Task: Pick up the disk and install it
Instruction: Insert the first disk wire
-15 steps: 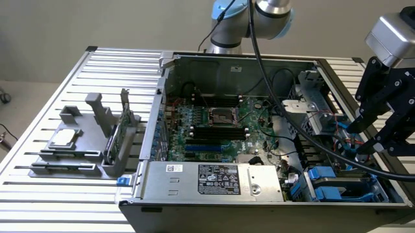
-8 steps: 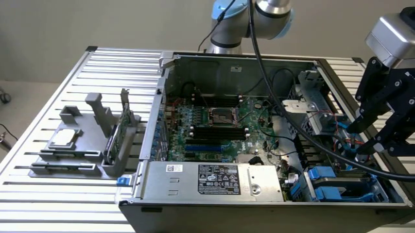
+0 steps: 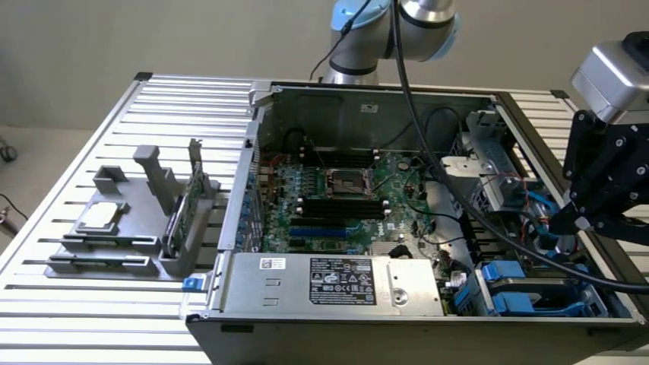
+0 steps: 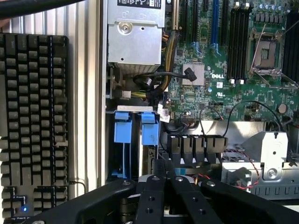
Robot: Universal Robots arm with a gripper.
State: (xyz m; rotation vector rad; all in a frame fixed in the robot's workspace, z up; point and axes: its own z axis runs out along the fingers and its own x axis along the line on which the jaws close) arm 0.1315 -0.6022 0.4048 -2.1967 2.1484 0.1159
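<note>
The disk (image 3: 519, 293) shows as a silver-grey body between bright blue rails, standing in the drive bay at the near corner of the open computer case (image 3: 254, 137), on the exterior view's right. In the wrist view its blue rails (image 4: 124, 144) stand side by side beside the case wall. My black gripper (image 3: 583, 220) hangs above the case's side on the exterior view's right, higher than the bay and apart from the disk. Seen from the wrist, the gripper (image 4: 163, 176) is shut, its fingers (image 4: 154, 191) pressed together with nothing between them.
A grey power-supply box (image 3: 335, 281) fills the case's near side, with the motherboard (image 3: 335, 198) behind it. A grey holder with a processor chip (image 3: 102, 217) and an upright card (image 3: 188, 205) stands at the exterior view's left. A keyboard (image 4: 35, 116) lies outside the case. A black cable (image 3: 446, 182) crosses the case.
</note>
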